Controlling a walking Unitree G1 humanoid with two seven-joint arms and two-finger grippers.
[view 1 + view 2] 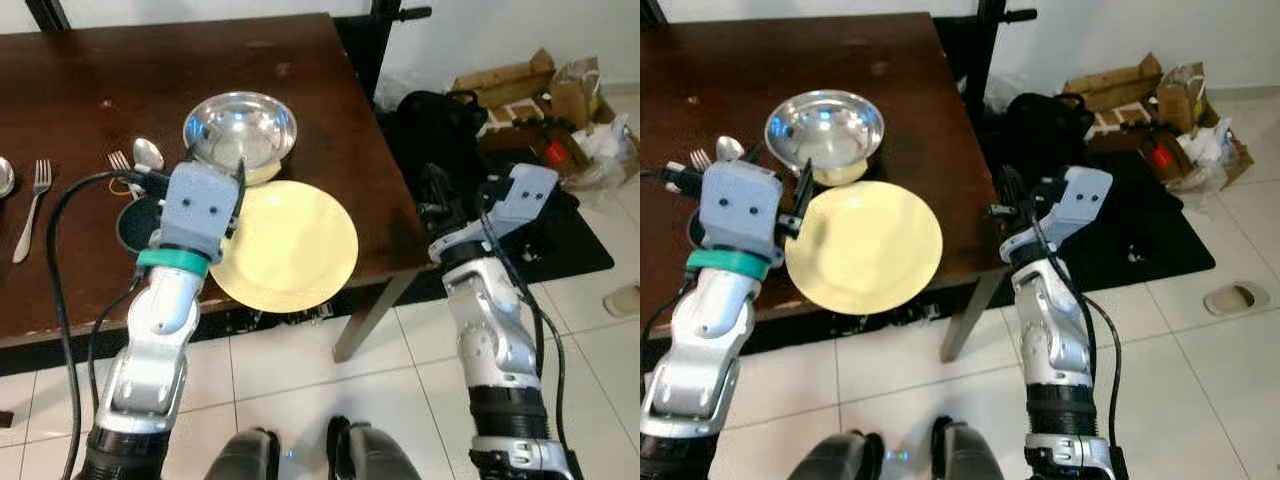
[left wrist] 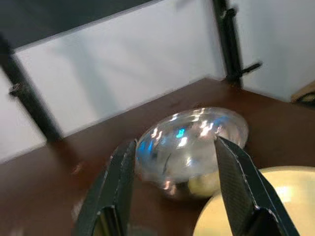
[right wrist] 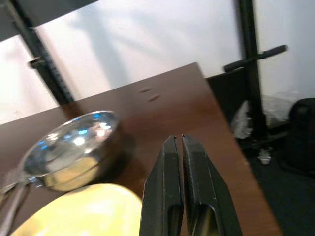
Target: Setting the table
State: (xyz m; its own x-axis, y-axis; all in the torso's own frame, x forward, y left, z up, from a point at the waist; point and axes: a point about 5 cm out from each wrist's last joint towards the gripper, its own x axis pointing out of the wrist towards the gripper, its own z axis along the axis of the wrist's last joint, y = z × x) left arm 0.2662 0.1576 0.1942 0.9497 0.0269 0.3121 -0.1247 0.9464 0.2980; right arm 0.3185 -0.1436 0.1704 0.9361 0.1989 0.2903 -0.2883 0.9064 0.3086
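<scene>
Partly hidden behind the left gripper, fingers apart, the steel bowl overlaps the yellow plate; right gripper is closed, empty.

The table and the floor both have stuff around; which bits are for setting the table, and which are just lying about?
For the job: steel bowl, yellow plate, forks and spoon on the table.

Just lying about: black bag, cardboard boxes, paper bag, slipper.
</scene>
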